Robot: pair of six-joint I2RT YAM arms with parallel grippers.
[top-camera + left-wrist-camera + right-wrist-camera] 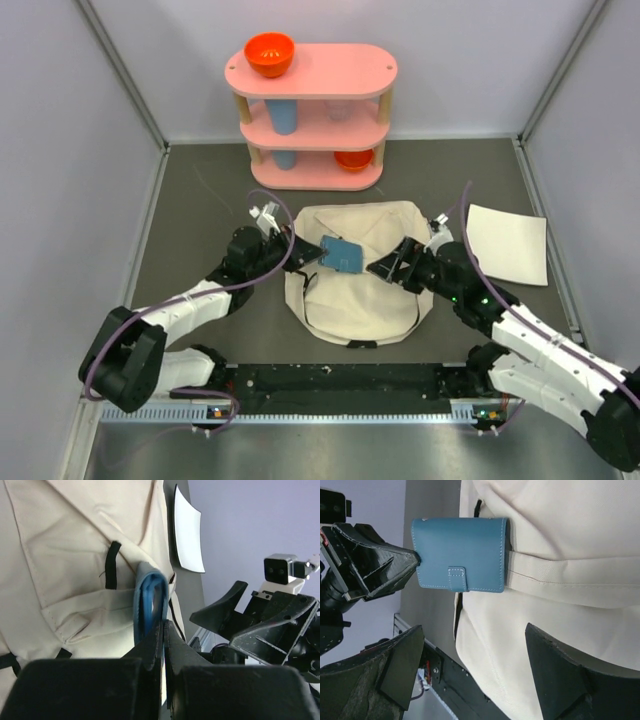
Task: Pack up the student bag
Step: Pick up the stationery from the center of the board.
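Observation:
The student bag (355,305) is a cream canvas backpack lying flat in the middle of the table. A blue wallet (342,255) with a snap tab hangs over its upper front, and my left gripper (312,252) is shut on the wallet's left edge. In the left wrist view the wallet (150,605) stands edge-on just past the pinched left gripper (164,625). My right gripper (472,630) is open beside the bag's right side, its fingers spread over the cream cloth (560,605) with nothing between them. The wallet (460,555) has its far end free in the air above the bag.
A flat white sheet (508,243) lies on the table to the right of the bag. A pink three-tier shelf (312,110) stands at the back, carrying an orange bowl (269,53) on top and cups below. Grey walls enclose the table on both sides.

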